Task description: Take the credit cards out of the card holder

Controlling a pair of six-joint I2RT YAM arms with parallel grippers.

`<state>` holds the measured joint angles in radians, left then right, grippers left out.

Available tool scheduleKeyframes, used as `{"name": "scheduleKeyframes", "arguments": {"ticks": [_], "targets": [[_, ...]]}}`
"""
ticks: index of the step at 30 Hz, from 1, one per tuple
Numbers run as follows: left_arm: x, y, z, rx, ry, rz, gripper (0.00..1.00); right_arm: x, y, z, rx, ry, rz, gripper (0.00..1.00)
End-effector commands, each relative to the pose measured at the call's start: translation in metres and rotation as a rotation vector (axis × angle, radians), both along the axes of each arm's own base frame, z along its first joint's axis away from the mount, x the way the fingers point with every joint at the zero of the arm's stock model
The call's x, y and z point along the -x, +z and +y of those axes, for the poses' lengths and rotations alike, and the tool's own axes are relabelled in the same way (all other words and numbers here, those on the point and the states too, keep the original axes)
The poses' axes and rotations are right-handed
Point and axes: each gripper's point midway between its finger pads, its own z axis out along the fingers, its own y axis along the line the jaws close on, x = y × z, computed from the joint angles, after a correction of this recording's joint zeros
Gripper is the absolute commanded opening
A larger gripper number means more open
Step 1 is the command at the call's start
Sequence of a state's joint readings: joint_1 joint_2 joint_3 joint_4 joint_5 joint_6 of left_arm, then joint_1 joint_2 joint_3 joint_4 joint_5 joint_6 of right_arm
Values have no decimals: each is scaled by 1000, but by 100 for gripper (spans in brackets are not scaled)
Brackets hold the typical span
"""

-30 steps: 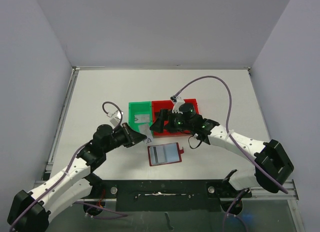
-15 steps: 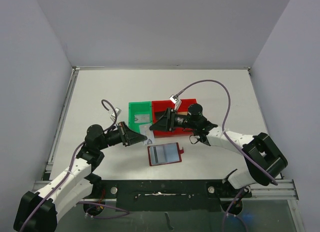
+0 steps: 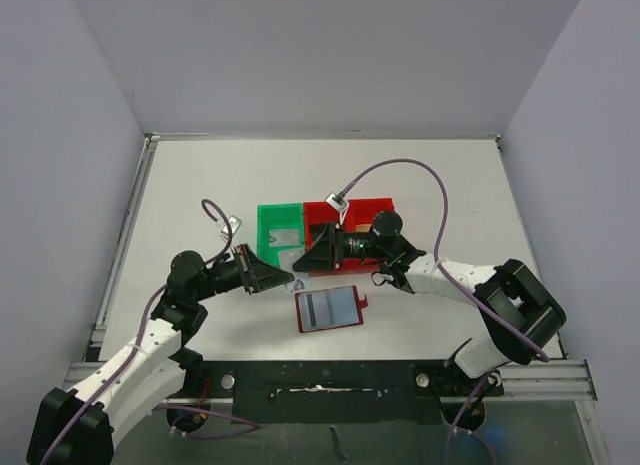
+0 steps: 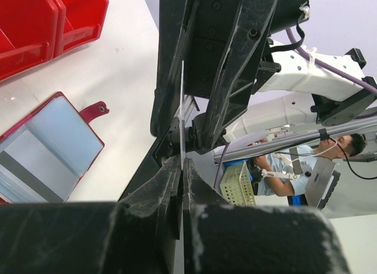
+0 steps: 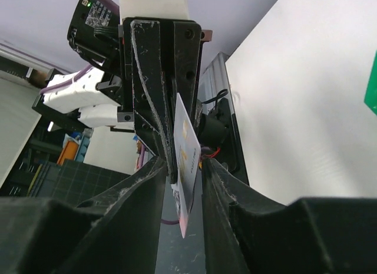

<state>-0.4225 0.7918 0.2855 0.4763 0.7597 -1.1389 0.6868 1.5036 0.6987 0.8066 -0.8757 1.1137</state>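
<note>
While left tool (image 4: 181, 169) pinches a card (image 5: 187, 138), right tool (image 5: 184, 163) sits narrow around it, grip unclear; holder (image 3: 330, 308) lies open.

**A robotics laboratory**

A robot test cell is shown. A white table (image 3: 200, 185) is boxed in by plain grey panels (image 3: 330, 55). A left arm (image 3: 150, 340) and a right arm (image 3: 460, 278), both white and black, are mounted at a dark base plate (image 3: 330, 377) along the near edge. A purple cable (image 3: 440, 195) is looped above. Beyond the cell, a seated person (image 4: 344, 147) is seen in the left wrist view, among stands, wiring and a perforated basket (image 4: 238, 191).
</note>
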Motion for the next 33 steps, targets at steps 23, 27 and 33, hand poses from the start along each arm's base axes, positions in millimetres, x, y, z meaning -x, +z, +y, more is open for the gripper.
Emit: {"name": "scheduleKeyframes", "arguments": {"ticks": [23,27,33], "targets": [[-41,-46,154,-704,873,255,72,-96,-12,-6,479,-371,-481,0],[-47,-33,180,-769,1003,236,73,-124,-22,4,714,-431,-786,0],[-53,-28,200,-879,1066,174,73,-158,-40,20,902,-344,-977,0]]}}
